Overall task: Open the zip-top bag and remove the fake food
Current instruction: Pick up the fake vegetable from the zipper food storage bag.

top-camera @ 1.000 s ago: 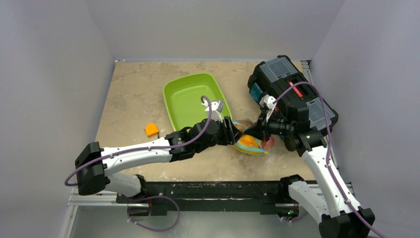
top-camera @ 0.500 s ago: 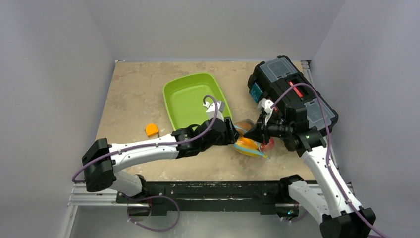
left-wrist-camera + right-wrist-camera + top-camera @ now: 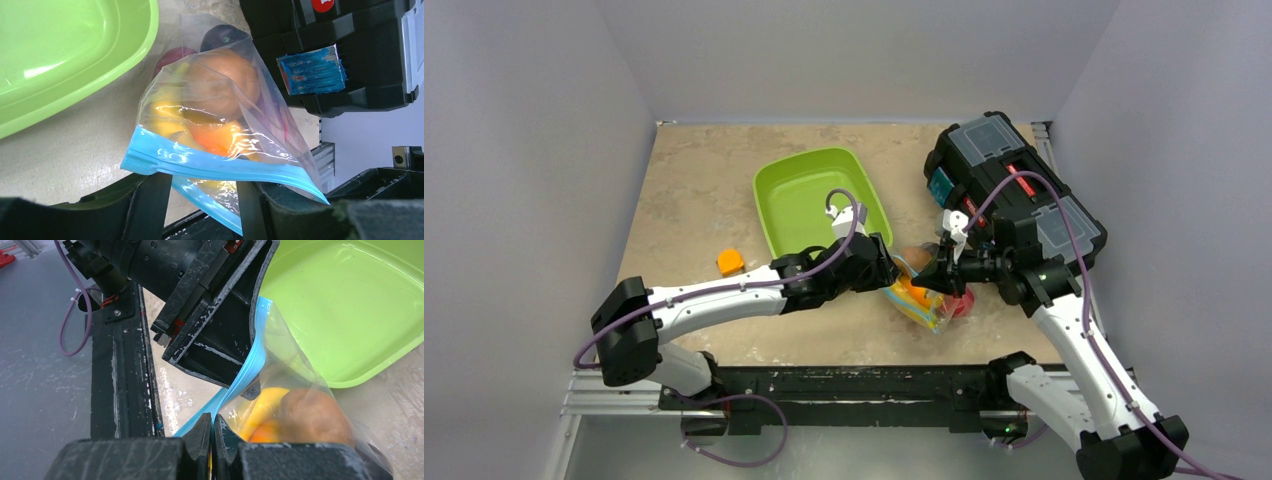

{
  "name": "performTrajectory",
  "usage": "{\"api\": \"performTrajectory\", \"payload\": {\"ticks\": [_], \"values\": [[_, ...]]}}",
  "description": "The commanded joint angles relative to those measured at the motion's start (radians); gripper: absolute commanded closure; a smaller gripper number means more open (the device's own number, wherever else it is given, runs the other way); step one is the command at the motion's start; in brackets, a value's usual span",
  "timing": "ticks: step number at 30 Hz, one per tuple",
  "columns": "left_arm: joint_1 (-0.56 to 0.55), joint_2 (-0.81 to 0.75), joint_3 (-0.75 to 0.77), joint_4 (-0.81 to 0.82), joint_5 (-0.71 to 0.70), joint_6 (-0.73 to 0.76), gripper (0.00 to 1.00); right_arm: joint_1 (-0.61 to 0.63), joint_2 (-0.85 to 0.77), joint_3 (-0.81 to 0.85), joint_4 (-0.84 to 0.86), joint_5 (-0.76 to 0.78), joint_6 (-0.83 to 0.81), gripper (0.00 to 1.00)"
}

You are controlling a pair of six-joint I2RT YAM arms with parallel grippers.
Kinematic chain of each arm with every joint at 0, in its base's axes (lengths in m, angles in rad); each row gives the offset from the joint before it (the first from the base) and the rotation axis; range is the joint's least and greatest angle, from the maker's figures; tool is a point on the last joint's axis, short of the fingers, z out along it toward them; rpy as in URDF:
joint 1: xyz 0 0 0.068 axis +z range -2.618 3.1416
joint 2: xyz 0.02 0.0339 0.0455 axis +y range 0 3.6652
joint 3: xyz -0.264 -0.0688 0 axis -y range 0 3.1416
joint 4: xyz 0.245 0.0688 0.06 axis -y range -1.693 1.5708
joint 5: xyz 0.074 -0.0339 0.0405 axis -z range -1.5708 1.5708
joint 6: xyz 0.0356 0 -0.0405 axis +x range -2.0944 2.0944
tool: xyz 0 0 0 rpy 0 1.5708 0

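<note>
The zip-top bag [image 3: 921, 300] lies between the two grippers, near the green tray's front corner. Its blue zip strip [image 3: 210, 162] has parted into two lips. My right gripper [image 3: 212, 432] is shut on one lip. My left gripper [image 3: 200, 200] is open: the lower lip runs between its fingers and the upper lip lies across their tips. In the right wrist view one left finger [image 3: 220, 350] reaches to the bag's mouth. The fake food is inside the bag: a brown piece [image 3: 225, 85], an orange piece [image 3: 220, 137], a yellow one [image 3: 165, 112] and a dark purple one [image 3: 222, 37].
The green tray [image 3: 784, 190] sits just behind and left of the bag. A black toolbox [image 3: 1014, 190] stands close at the back right. A small orange block [image 3: 730, 262] lies on the table at the left. The metal base rail [image 3: 844, 385] runs along the near edge.
The right gripper and the bag have shifted slightly toward the near edge. The right gripper has stayed shut on the zip strip, and the bag has tilted.
</note>
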Motion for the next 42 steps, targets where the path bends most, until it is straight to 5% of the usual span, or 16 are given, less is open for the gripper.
{"api": "performTrajectory", "payload": {"ticks": [1, 25, 35, 42], "values": [[0.009, 0.007, -0.005, 0.064, 0.017, -0.034, 0.52, 0.011, -0.003, 0.012, 0.020, -0.018, -0.030, 1.00], [0.011, 0.023, -0.026, 0.282, 0.026, -0.156, 0.55, 0.009, 0.003, 0.051, 0.014, 0.015, -0.012, 0.94], [0.037, 0.063, -0.062, 0.303, 0.059, -0.156, 0.56, -0.032, 0.017, 0.112, -0.033, -0.064, -0.003, 0.67], [0.051, 0.060, -0.070, 0.303, 0.073, -0.114, 0.56, -0.069, 0.033, 0.212, -0.244, -0.175, -0.204, 0.44]]}}
